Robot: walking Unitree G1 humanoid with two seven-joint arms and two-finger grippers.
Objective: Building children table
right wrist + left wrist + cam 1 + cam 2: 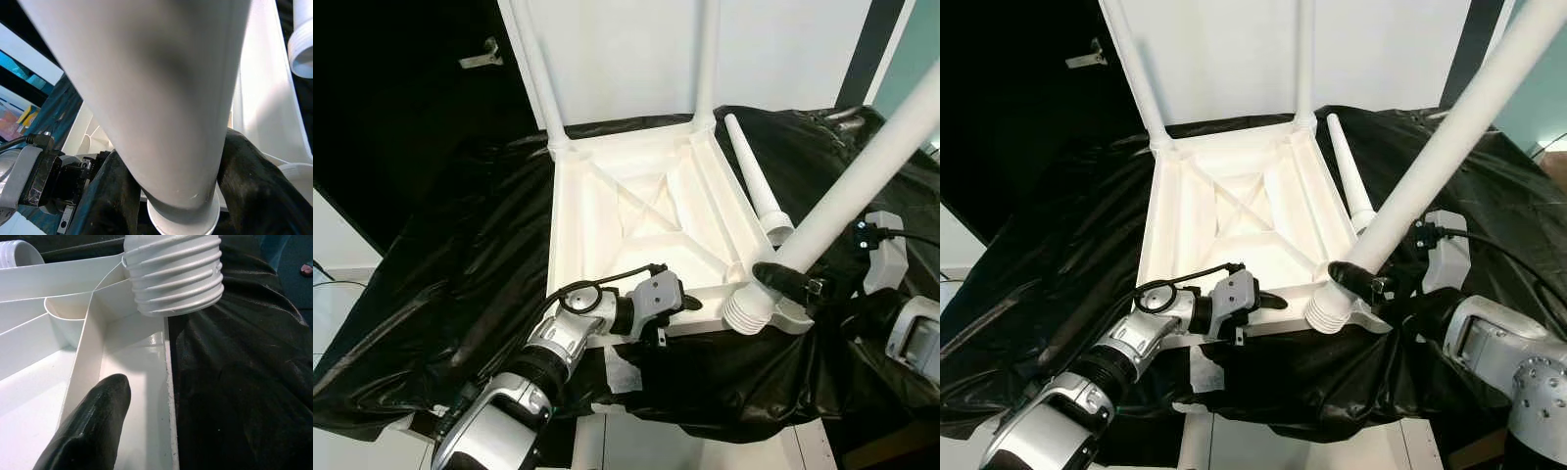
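Left end effector (690, 303): braced on upturned top (646, 211) rim, finger spread unreadable. Right end effector (781, 279): clamped on leg (847, 186), threaded end just off near-right socket (66, 313). Step: fitting third leg. Next: align threads, seat, twist.

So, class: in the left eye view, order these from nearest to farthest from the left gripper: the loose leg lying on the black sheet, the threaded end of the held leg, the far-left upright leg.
1. Threaded end: just to the right of the left gripper, at the tabletop's near corner.
2. Loose leg: lying on the sheet, right of the tabletop.
3. Far-left upright leg: at the far corner.
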